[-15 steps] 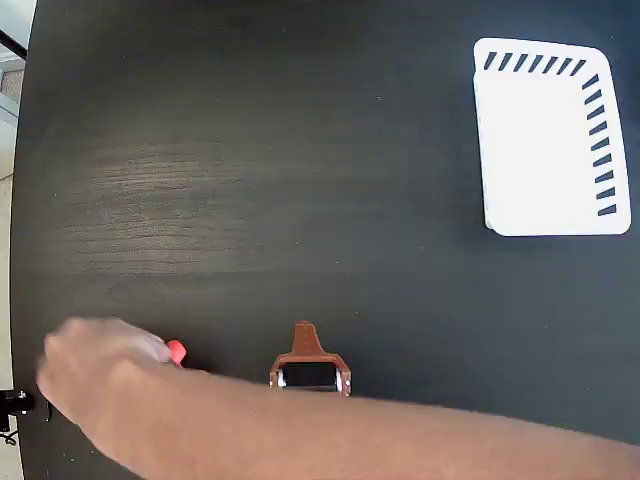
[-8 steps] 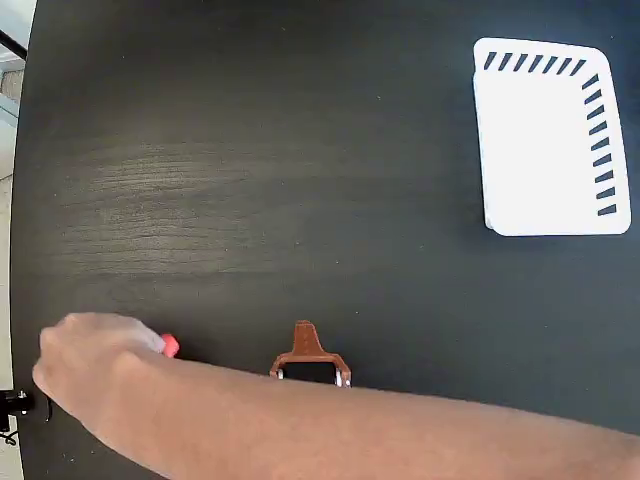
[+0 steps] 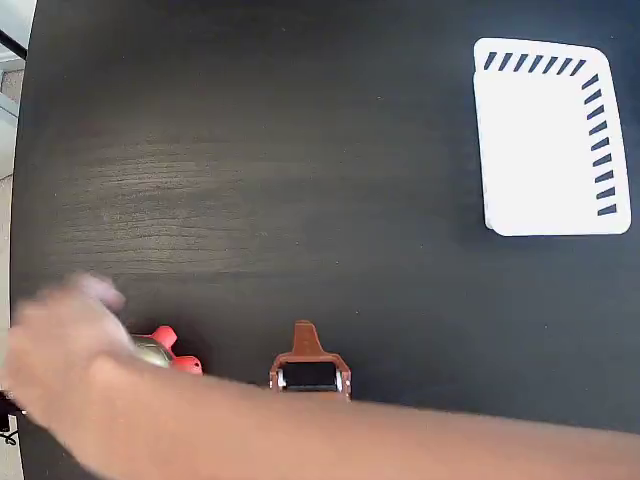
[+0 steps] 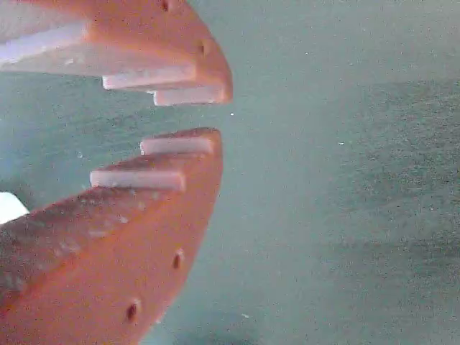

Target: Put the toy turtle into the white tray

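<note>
We see one orange two-finger gripper point(image 4: 215, 115), tips slightly apart, gripping nothing. One red-legged, gold-shelled toy turtle point(image 3: 165, 350) sits on the black table point(image 3: 300, 200) beside a person's blurred hand point(image 3: 60, 350). One white slotted tray point(image 3: 550, 140) lies well apart, top right.

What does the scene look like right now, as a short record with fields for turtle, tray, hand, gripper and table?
turtle: near the lower left of the fixed view, on the table, partly hidden by the hand
tray: upper right, nothing in it
hand: a person's, blurred, next to the turtle; forearm crosses the bottom edge
gripper: jaws slightly apart in the wrist view, holding nothing
table: dark wood grain
</note>
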